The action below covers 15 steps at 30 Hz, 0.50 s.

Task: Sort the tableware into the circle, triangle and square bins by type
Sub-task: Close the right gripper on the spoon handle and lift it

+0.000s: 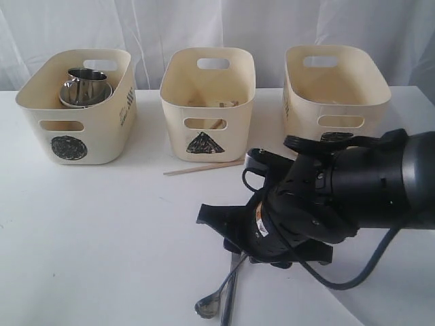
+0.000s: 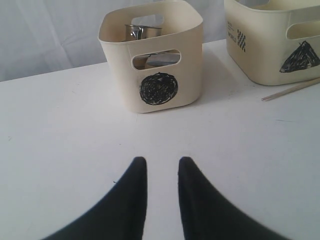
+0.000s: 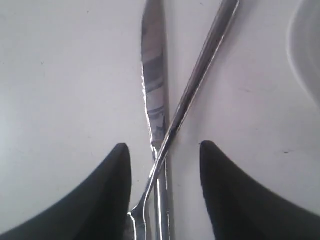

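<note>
My right gripper [image 3: 164, 146] is open low over the table, one finger on each side of a steel knife [image 3: 152, 90]. A long-handled steel utensil [image 3: 200, 65] lies crossed over the knife; I cannot tell whether it is the spoon or the fork. Both pieces [image 1: 224, 295] poke out from under my right arm [image 1: 326, 197]. The circle bin [image 1: 75, 109] holds a steel mug [image 1: 87, 81] inside a steel bowl [image 1: 71, 100]. One wooden chopstick [image 1: 204, 168] lies in front of the triangle bin [image 1: 207, 102]. My left gripper [image 2: 162, 160] is open and empty, facing the circle bin [image 2: 155, 60].
The third bin [image 1: 336, 88] stands at the back right, its front mark mostly hidden by my right arm. A white plate's rim [image 3: 310, 45] lies close beside the cutlery. The triangle bin [image 2: 275, 40] and the chopstick [image 2: 292, 89] also show in the left wrist view.
</note>
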Each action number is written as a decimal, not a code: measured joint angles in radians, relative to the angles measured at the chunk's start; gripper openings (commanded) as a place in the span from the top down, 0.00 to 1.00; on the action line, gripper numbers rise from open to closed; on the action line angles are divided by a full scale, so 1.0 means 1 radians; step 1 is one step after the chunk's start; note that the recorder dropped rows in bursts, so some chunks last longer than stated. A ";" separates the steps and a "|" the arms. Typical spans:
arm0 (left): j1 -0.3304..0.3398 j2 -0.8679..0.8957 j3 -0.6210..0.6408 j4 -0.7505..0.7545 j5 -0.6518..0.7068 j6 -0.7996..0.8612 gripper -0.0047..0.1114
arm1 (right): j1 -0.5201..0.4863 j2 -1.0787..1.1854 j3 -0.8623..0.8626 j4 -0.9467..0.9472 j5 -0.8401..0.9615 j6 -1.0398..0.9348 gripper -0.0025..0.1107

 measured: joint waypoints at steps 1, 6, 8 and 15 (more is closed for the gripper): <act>0.000 0.000 0.000 0.000 0.000 0.000 0.71 | 0.000 0.000 0.000 -0.002 -0.002 0.022 0.61; 0.000 0.000 0.000 0.000 0.000 0.000 0.71 | 0.000 0.053 0.000 -0.002 -0.005 0.142 0.61; 0.000 0.000 0.000 0.000 0.000 0.000 0.71 | 0.000 0.076 0.000 -0.027 -0.003 0.222 0.61; 0.000 0.000 0.000 0.000 0.000 0.000 0.71 | 0.000 0.094 0.000 -0.094 -0.003 0.380 0.61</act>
